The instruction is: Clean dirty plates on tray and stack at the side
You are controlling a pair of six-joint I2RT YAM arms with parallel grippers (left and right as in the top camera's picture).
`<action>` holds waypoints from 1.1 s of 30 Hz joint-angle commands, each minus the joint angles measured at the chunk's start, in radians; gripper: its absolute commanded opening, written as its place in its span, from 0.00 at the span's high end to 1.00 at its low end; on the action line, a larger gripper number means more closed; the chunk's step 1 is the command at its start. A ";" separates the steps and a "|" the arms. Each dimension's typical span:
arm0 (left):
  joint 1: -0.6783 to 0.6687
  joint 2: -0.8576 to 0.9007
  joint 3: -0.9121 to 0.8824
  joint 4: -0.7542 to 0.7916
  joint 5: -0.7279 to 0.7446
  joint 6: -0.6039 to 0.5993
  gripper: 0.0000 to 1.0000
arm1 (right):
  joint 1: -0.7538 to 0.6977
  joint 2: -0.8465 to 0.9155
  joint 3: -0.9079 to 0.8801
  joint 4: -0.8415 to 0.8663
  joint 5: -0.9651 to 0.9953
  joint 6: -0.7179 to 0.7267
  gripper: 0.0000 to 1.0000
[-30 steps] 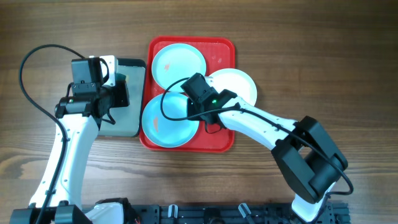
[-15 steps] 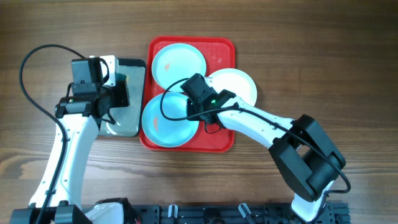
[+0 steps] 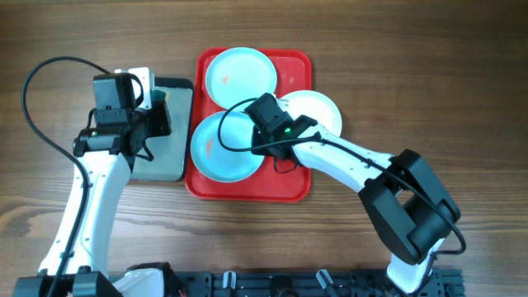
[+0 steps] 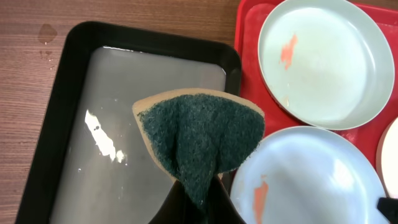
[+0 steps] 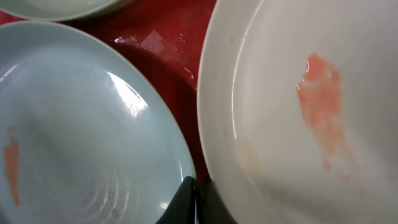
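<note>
- Three plates lie on the tray (image 3: 293,186): a far blue plate (image 3: 240,76), a near blue plate (image 3: 221,148) and a white plate (image 3: 318,111). The white plate overhangs the tray's right rim, and each plate shows a reddish smudge.
- The right jaws are drawn almost together and appear to pinch the near blue plate's right rim, just beside the white plate.
- That pinch takes only a thin, glossy edge. Scrubbing pressure could make the plate pivot about it or slip out and clatter onto the tray.
- Lifting or dragging the near blue plate could nudge the white plate. Perched over the rim, it might tip onto the surface.
- The left jaws are clamped on the lower edge of a folded sponge (image 4: 199,134), which hangs over the grey tray (image 4: 74,56) of water.
- Because it is held only by that edge, the sponge could twist or pull free when pressed against a plate. It may also drip on the way across.
- Both arms would have to work over the same plate at the tray's left side, so a poorly angled approach could make them collide.
</note>
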 commanded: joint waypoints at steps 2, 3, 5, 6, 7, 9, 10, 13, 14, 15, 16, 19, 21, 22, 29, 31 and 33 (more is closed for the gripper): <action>-0.003 0.008 0.001 0.003 0.021 -0.037 0.96 | -0.007 -0.029 0.008 -0.032 0.011 0.021 0.96; -0.004 0.008 0.001 0.003 0.021 -0.051 0.96 | -0.007 -0.035 0.008 -0.039 0.011 0.021 0.96; -0.008 0.008 0.001 0.003 0.038 -0.069 0.96 | -0.007 -0.040 0.008 -0.049 0.011 0.021 0.96; -0.013 0.008 0.001 0.003 0.047 -0.070 0.96 | -0.007 -0.040 0.008 -0.055 0.011 0.019 0.96; -0.019 0.008 0.001 0.003 0.047 -0.070 0.96 | -0.007 -0.039 0.008 -0.061 0.011 0.017 0.96; -0.033 0.008 0.001 0.003 0.047 -0.070 0.96 | -0.007 -0.039 0.008 -0.072 0.009 -0.005 0.96; -0.040 0.008 0.001 0.003 0.046 -0.070 0.96 | -0.007 -0.039 0.008 -0.079 0.006 -0.005 0.96; -0.049 0.008 0.001 0.002 0.045 -0.069 0.96 | -0.007 -0.039 0.008 -0.093 0.006 -0.005 0.96; -0.049 0.008 0.001 0.002 0.046 -0.070 0.96 | -0.007 -0.039 0.007 -0.095 0.005 -0.005 0.96; -0.049 0.008 0.001 -0.001 0.048 -0.070 0.96 | -0.006 -0.039 0.007 -0.098 0.002 -0.005 0.96; -0.050 0.008 0.001 -0.005 0.057 -0.070 0.96 | -0.004 -0.039 0.007 -0.099 -0.001 -0.005 0.96; -0.068 0.010 0.001 -0.042 0.119 -0.070 0.96 | 0.001 -0.039 0.007 -0.105 -0.001 -0.005 0.96; -0.088 0.021 0.001 -0.068 0.164 -0.072 0.96 | 0.004 -0.039 0.007 -0.104 -0.001 -0.004 0.96; -0.100 0.031 0.001 -0.079 0.174 -0.084 0.96 | 0.005 -0.039 0.007 -0.102 -0.001 -0.005 0.96; -0.200 0.207 0.001 -0.071 0.169 -0.100 0.96 | 0.004 -0.039 0.007 -0.102 -0.001 -0.005 0.96; -0.208 0.239 0.001 -0.054 0.158 -0.101 0.96 | 0.004 -0.039 0.007 -0.102 -0.001 -0.005 0.96; -0.208 0.257 0.001 -0.037 0.143 -0.100 0.96 | 0.004 -0.039 0.007 -0.101 -0.002 -0.005 0.96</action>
